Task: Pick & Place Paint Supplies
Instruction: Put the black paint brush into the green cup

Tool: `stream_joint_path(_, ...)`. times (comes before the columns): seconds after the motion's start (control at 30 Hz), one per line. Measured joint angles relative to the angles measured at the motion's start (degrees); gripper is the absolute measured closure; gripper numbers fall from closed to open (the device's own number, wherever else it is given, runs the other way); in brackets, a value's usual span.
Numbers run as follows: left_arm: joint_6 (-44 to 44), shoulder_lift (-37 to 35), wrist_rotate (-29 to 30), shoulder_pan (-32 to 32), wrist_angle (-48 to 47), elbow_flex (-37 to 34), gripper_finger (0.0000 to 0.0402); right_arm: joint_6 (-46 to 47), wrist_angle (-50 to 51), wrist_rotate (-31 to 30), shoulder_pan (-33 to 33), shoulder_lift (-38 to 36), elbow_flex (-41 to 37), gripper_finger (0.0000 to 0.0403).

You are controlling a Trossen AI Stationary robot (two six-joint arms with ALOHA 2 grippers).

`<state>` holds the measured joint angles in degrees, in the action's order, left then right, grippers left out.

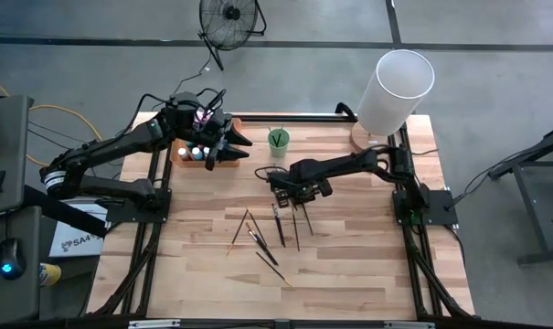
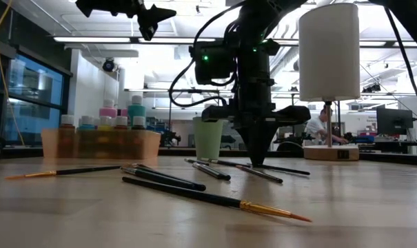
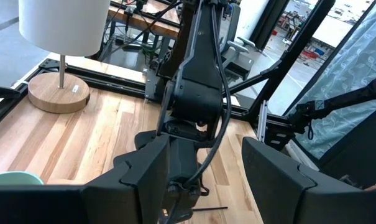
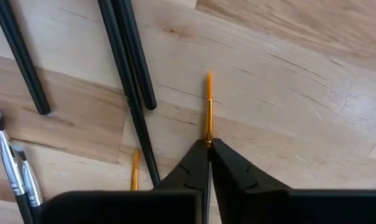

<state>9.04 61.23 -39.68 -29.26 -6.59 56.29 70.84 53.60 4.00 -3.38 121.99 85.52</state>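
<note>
Wooden desk (image 1: 349,256) on concrete floor, fan (image 1: 230,16) beyond the far edge, white lamp (image 1: 395,90) at the far right corner. Right pincer (image 4: 209,149) down at desk centre, clamped on a gold-ferruled brush (image 4: 208,112) with its tip poking out ahead. Loose dark-handled brushes (image 1: 262,239) crowd it: 2 lie just beside the held one, more scattered toward the near edge. Green cup (image 1: 278,140) stands just beyond the right arm. Left pincer (image 1: 236,139) hangs with fingers apart, holding nothing, above the orange tray (image 2: 101,144) at far left. Paint bottles (image 2: 118,116) stand in the tray, pink and blue ones tallest.
</note>
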Motion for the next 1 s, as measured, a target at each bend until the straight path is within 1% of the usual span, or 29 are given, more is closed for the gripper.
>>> stream_joint_path(0.07,0.0,0.0,0.0,0.0,0.0,0.0,0.0202,-0.4,-0.1,0.8,-0.3,0.0,0.0,0.0397)
stream_joint_path(0.3,0.0,0.0,0.0,0.0,0.0,0.0,0.0202,-1.9,0.0,-0.4,-0.2,-1.0,0.0,0.0399)
stream_joint_path(0.4,0.0,0.0,0.0,0.0,0.0,0.0,0.0202,-2.4,0.2,0.2,-0.1,-1.8,0.1,0.0399)
stream_joint_path(0.6,0.0,0.0,-0.1,0.0,0.0,0.0,0.0202,-2.4,0.1,-1.9,0.2,-4.2,0.2,0.0399)
stream_joint_path(0.8,0.0,0.0,-0.1,0.0,0.0,0.0,0.0202,-1.7,-0.5,-7.6,0.5,-9.2,0.2,0.0399)
stream_joint_path(0.9,0.0,0.0,-0.1,0.0,0.0,0.0,0.0202,-1.8,-2.2,-13.3,0.5,-13.4,0.2,0.0399)
stream_joint_path(1.0,0.1,0.0,-0.2,0.0,0.0,0.0,0.0202,-4.2,-6.2,-22.3,0.4,-17.9,0.3,0.0399)
